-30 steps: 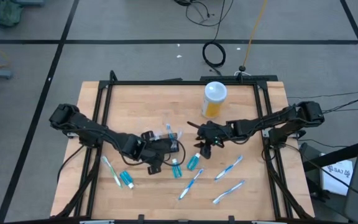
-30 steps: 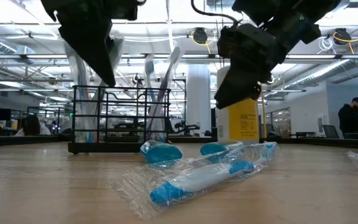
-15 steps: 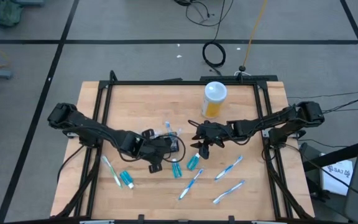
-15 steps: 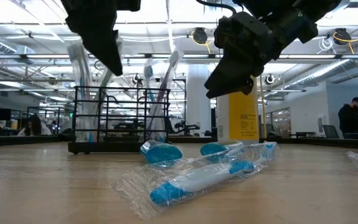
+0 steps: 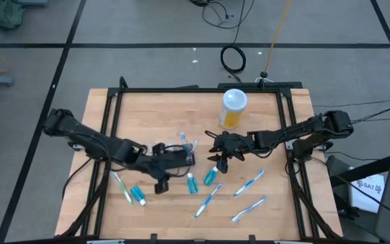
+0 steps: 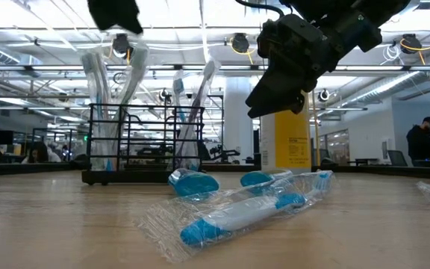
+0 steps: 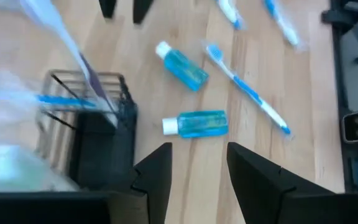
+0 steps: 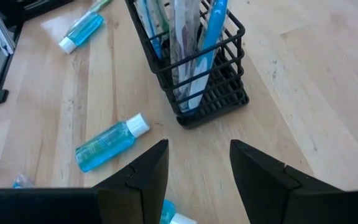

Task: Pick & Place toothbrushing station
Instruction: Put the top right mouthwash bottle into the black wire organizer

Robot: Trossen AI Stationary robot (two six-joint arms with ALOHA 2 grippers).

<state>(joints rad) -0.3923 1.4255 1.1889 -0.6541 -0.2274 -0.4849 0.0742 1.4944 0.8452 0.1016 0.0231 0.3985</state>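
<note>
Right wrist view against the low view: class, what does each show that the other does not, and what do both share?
Only the right wrist view: a third teal tube lying beside the basket.
Only the low view: the yellow bottle, a wrapped toothbrush lying in front, and the room behind.
Both: the right tool, and the black wire basket with toothbrushes standing in it, on the wooden table.

My fingers (image 7: 160,174) stand apart above the counter (image 7: 166,93), beside the basket (image 7: 101,134), near two tubes (image 7: 196,123) and a toothbrush (image 7: 247,90).
</note>
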